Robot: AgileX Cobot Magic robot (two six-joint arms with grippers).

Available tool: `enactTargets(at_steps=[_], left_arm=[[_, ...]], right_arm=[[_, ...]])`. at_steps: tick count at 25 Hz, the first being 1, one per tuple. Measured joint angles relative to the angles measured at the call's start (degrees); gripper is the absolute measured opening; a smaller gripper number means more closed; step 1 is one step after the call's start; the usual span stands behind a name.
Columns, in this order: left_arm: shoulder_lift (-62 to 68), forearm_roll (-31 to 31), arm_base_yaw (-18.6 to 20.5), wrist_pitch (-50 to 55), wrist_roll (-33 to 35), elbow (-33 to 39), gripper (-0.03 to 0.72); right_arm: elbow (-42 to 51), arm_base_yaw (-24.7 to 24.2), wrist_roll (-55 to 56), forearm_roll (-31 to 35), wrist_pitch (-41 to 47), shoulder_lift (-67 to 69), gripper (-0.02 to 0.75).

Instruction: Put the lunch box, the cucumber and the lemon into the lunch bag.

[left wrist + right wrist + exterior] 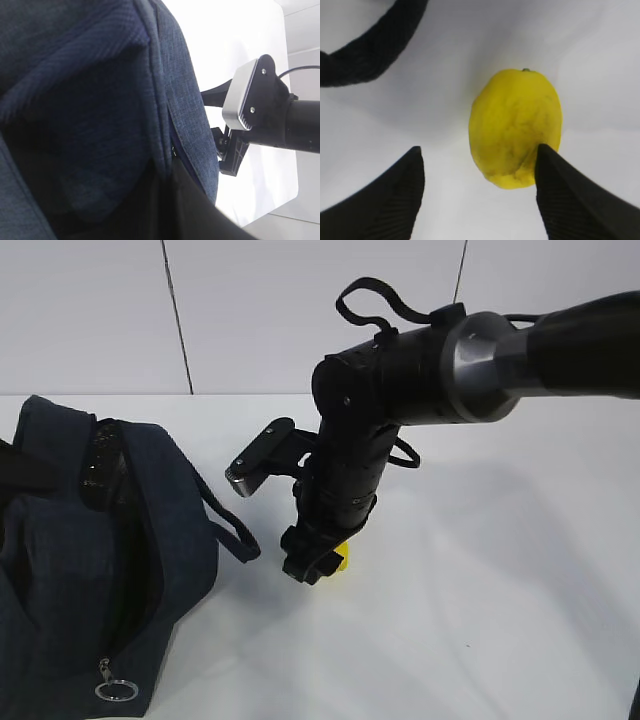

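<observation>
The yellow lemon (341, 560) lies on the white table, right of the navy lunch bag (90, 570). My right gripper (315, 565) is open and down at the table. In the right wrist view the lemon (515, 125) sits between the jaws, close against the right fingertip (570, 200), with a wide gap to the left one. My left gripper is at the bag's open mouth. Its wrist view is filled with the bag's fabric (100, 90) and a dark blur, so its jaws cannot be made out. The lunch box and the cucumber are out of view.
The bag's loop handle (230, 525) hangs on the table just left of my right gripper and also shows in the right wrist view (370, 55). The silver zipper ring (116, 690) hangs at the bag's near end. The right arm (270, 115) shows beyond the bag.
</observation>
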Motion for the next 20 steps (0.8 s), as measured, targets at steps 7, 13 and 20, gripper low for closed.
enactTargets(at_steps=[7, 13, 20], left_arm=[[0.0, 0.0, 0.0, -0.1, 0.0, 0.0, -0.006], [0.0, 0.0, 0.0, -0.1, 0.0, 0.0, -0.006], [0.0, 0.0, 0.0, -0.1, 0.0, 0.0, -0.006]], right_arm=[[0.0, 0.0, 0.0, -2.2, -1.0, 0.3, 0.521], [0.0, 0.0, 0.3, -5.0, -1.5, 0.5, 0.521], [0.0, 0.0, 0.8, -6.4, -4.5, 0.5, 0.521]])
